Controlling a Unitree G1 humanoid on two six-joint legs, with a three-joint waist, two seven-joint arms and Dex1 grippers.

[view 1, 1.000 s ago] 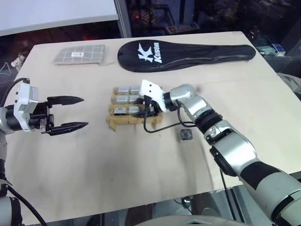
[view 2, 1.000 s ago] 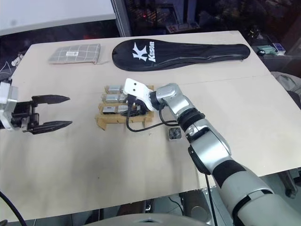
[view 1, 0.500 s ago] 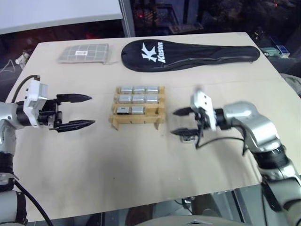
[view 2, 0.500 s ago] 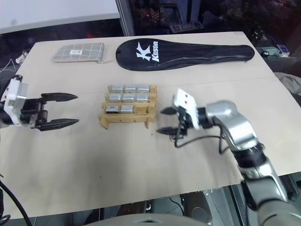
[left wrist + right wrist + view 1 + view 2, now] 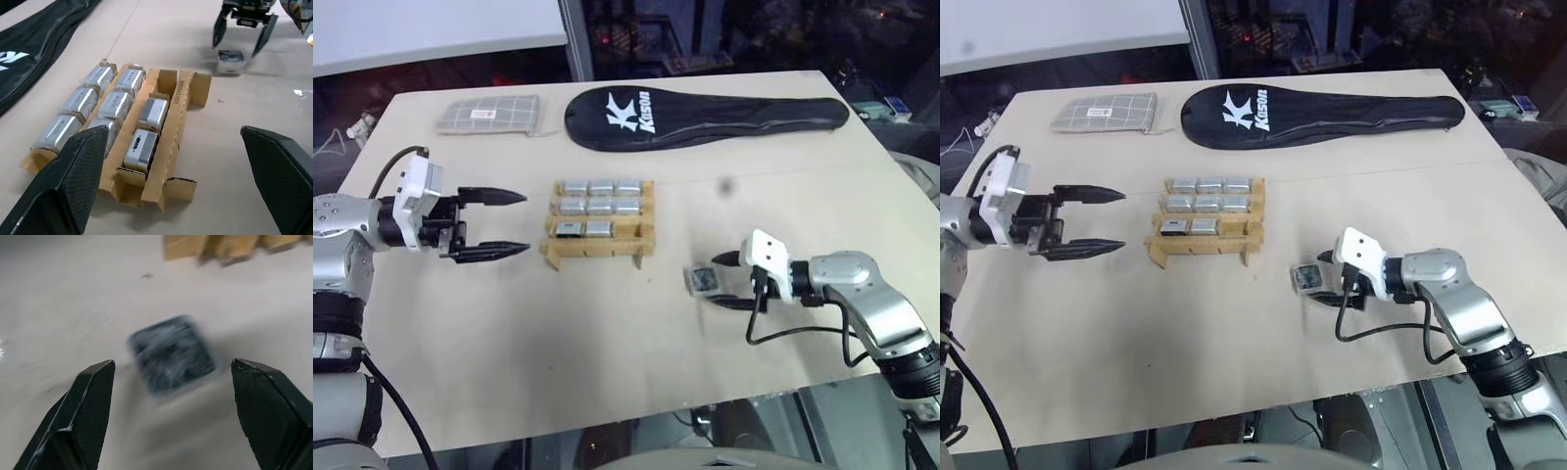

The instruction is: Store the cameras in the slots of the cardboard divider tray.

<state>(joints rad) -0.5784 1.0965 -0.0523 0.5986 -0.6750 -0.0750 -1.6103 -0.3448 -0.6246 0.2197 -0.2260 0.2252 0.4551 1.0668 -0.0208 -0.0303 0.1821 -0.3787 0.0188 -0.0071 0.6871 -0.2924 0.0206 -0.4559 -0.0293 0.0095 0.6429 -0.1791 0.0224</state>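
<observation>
Eight cameras sit in tray (image 5: 644,217); last camera (image 5: 703,281) lies on table, right of it. Right claw (image 5: 728,281) open beside it, empty; left claw (image 5: 514,222) open, idle. Next: straddle, close.

The loose camera (image 5: 172,354) was smeared between the right gripper's fingers (image 5: 90,411), its face unreadable. The cardboard divider tray (image 5: 215,247) was cut off by the right wrist view's edge.

One camera (image 5: 703,281) lies right of the cardboard divider tray (image 5: 597,250), apart.
</observation>
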